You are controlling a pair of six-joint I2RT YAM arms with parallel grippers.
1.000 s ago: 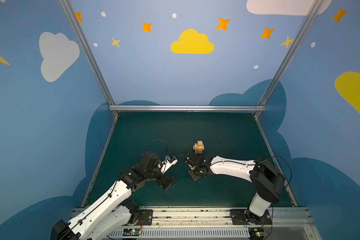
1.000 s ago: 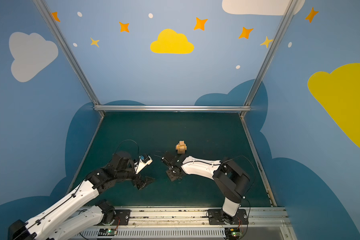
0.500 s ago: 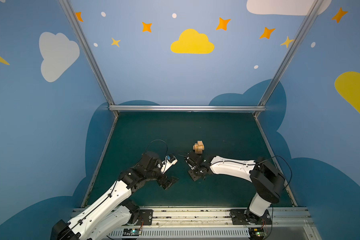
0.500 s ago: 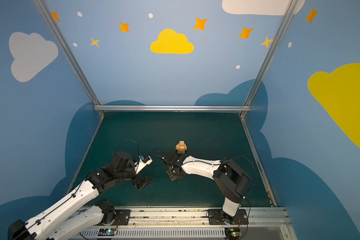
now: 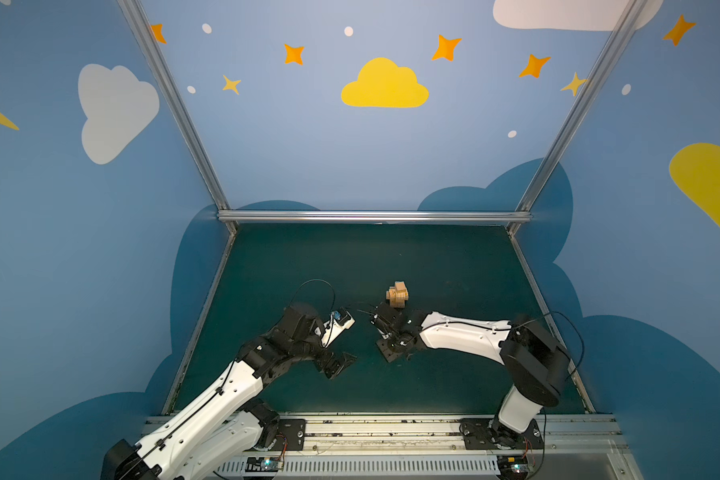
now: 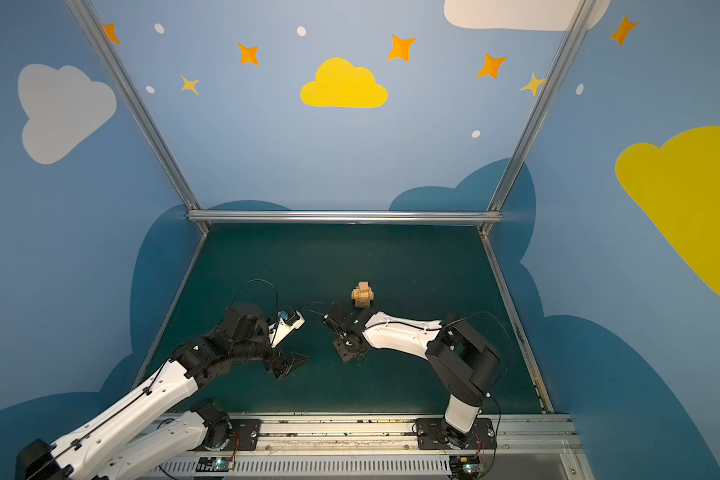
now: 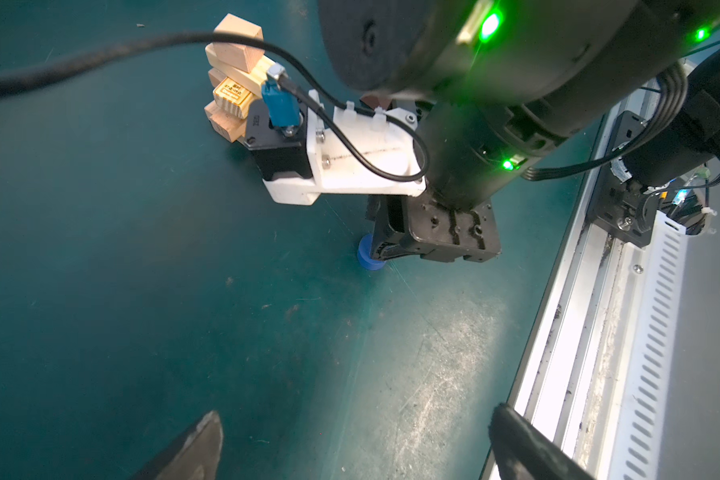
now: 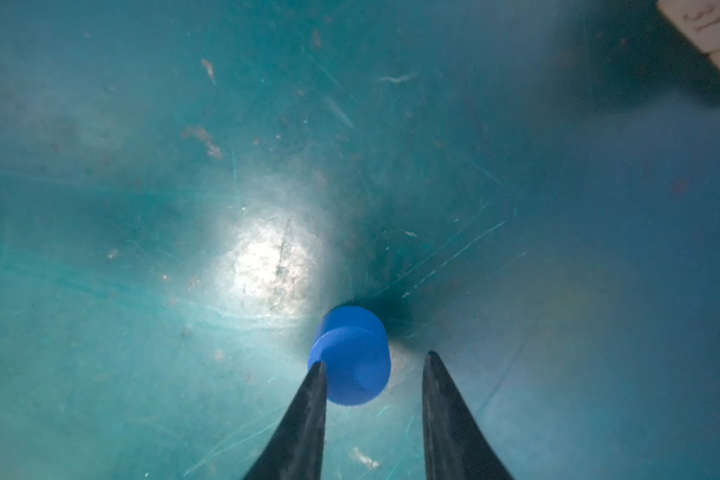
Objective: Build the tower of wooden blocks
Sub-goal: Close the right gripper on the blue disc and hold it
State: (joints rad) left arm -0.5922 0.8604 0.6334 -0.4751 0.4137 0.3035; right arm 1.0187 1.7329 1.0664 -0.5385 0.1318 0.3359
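right end effector (image 8: pixel 376 360): narrow gap, straddling the blue round piece (image 8: pixel 352 374); one finger touches it, the other stands clear.
blue round piece: on the table (image 5: pixel 454 266).
wood block tower (image 5: pixel 397 295): crosswise tan bars near mid-table, at 12 o'clock of the right end effector in both top views.
left end effector (image 7: pixel 356 415): wide, empty, at 9 o'clock of the right one.

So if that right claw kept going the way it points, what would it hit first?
Probably the blue round piece, sitting between the parted fingers of the right gripper, then the green mat just beneath. Depth is hard to judge.
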